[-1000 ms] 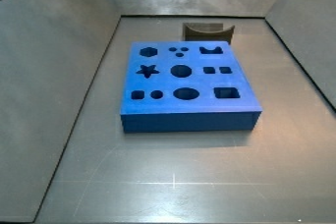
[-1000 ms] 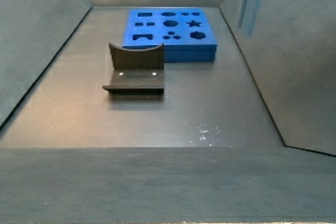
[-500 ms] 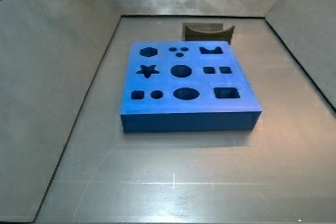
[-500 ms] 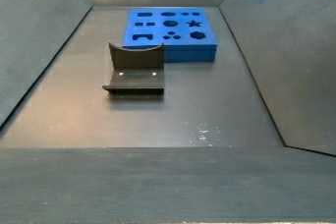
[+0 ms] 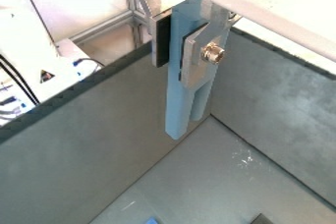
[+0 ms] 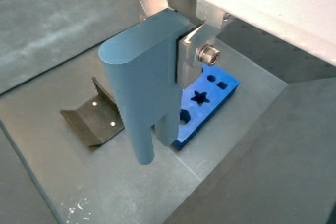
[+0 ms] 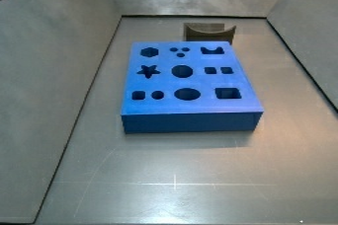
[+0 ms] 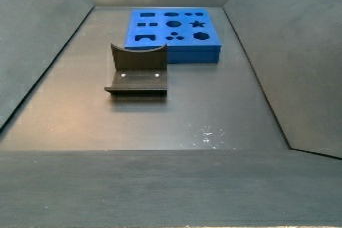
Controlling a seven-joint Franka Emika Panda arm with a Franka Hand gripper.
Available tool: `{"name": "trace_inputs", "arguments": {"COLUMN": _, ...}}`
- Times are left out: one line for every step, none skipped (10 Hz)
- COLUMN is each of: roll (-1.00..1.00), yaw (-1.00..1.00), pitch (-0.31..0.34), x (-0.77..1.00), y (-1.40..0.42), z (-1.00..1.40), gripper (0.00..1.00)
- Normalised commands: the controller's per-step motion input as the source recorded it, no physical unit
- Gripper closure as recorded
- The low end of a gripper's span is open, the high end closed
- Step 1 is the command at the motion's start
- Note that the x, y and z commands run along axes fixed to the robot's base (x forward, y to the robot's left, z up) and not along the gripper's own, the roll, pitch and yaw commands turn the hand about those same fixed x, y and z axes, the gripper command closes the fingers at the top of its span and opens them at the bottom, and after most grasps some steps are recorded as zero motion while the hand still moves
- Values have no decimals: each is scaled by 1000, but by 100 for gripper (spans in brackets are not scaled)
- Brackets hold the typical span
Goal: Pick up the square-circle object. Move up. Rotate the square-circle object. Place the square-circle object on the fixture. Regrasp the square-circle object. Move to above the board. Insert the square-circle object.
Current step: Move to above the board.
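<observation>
In both wrist views the gripper (image 5: 178, 39) was clamped on the square-circle object (image 5: 184, 81), its flat silver fingers (image 5: 203, 53) pressing the upper part of the grey-blue bar from either side. The bar hung roughly upright below the fingers, its free lower end well clear of the floor. In a wrist view the square-circle object (image 6: 140, 85) showed a rounded face and split into two prongs at its lower end, with the gripper (image 6: 182, 49) gripping it near the top. Behind the bar in that view lay the board (image 6: 205, 105), bright blue, with a star cut-out showing, and the fixture (image 6: 92, 120) stood on the grey floor apart from the board. Neither the gripper nor the bar appeared in either side view. Those views showed the board (image 7: 188, 83) flat on the floor and the fixture (image 7: 207, 32) just beyond its far edge in one and in front of it in the other; in a side view the fixture (image 8: 136, 71) stood near the board (image 8: 174, 34).
</observation>
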Motion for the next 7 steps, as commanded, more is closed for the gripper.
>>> {"name": "trace_inputs", "arguments": {"roll": 55, "yaw": 16, "pitch": 81, "x": 4, "y": 1, "z": 189, "gripper": 100}}
{"name": "trace_inputs", "arguments": {"roll": 93, "yaw": -216, "pitch": 50, "x": 400, "y": -1000, "z": -233, "gripper": 100}}
{"name": "trace_inputs", "arguments": {"roll": 94, "yaw": -206, "pitch": 43, "x": 403, "y": -1000, "z": -234, "gripper": 100}}
{"name": "trace_inputs", "arguments": {"roll": 56, "yaw": -92, "pitch": 45, "x": 421, "y": -1000, "z": -237, "gripper": 100}}
{"name": "trace_inputs", "arguments": {"roll": -23, "yaw": -48, "pitch": 38, "x": 429, "y": -1000, "z": -229, "gripper": 100}}
{"name": "trace_inputs", "arguments": {"roll": 7, "yaw": -21, "pitch": 27, "x": 433, "y": -1000, "z": -232, "gripper": 100}}
{"name": "trace_inputs", "arguments": {"roll": 1, "yaw": -6, "pitch": 29, "x": 439, "y": -1000, "z": -226, "gripper": 100}}
